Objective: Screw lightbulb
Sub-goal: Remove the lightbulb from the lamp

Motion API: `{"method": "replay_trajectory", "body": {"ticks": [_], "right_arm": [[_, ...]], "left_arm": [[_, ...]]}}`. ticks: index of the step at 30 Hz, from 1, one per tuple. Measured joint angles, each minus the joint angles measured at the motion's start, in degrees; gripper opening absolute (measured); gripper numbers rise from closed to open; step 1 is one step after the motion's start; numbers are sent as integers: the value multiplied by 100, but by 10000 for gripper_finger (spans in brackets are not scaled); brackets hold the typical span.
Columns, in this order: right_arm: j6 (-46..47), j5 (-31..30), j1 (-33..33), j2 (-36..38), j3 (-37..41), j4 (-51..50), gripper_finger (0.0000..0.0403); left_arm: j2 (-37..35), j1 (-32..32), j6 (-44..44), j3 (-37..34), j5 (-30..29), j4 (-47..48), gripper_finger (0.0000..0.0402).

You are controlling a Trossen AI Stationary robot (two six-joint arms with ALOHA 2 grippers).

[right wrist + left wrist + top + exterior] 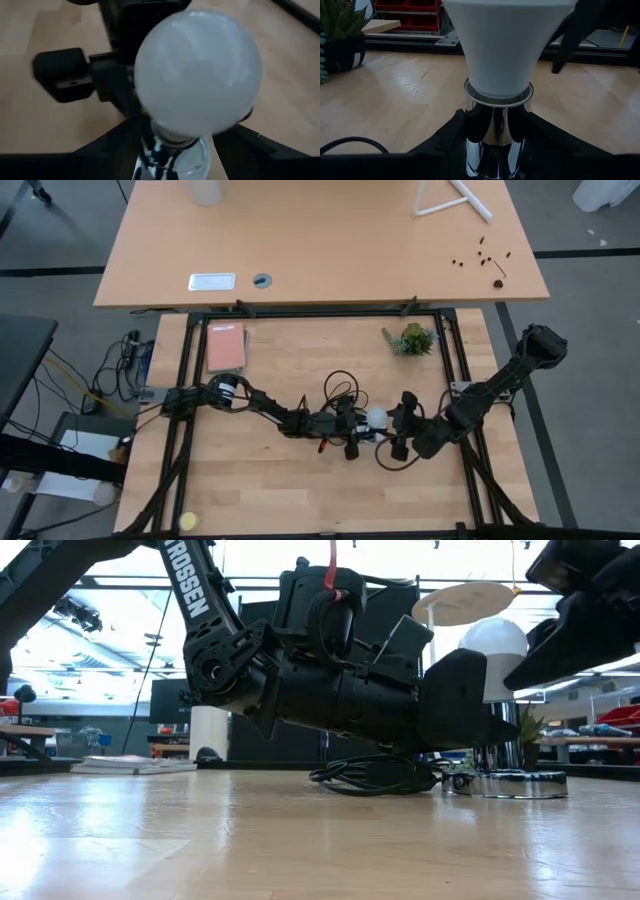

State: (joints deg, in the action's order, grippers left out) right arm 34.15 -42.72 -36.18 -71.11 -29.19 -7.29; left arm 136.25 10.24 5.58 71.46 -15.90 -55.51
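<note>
At mid-counter (260,490), your left claw (498,127) clamps the chrome socket (498,135); your right claw (192,150) is partly open at the upright lightbulb (197,70) seated in it.

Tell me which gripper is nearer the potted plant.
Right. The right gripper sits at the lightbulb, just below the potted plant in the high view. The left gripper meets the bulb from the opposite side, slightly farther from the plant.

lightbulb (502,45) top: cropped | right gripper (392,432) grip: none
</note>
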Motion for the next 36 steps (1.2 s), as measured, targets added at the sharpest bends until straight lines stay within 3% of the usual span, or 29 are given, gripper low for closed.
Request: {"method": "replay_trajectory", "body": {"ticks": [9,19,25,36], "right_arm": [[-25,-249,146,2,-12,-185,244],[1349,-253,203,-18,37,-2082,244],[1174,199,16,-2,2,-1566,244],[-118,-10,-36,17,-2,-198,244]], "left_arm": [[0,0,81,0,-1,-2,178],[0,0,59,0,-13,0,178],[0,0,61,0,-13,2,178],[0,0,50,0,-9,2,178]]}}
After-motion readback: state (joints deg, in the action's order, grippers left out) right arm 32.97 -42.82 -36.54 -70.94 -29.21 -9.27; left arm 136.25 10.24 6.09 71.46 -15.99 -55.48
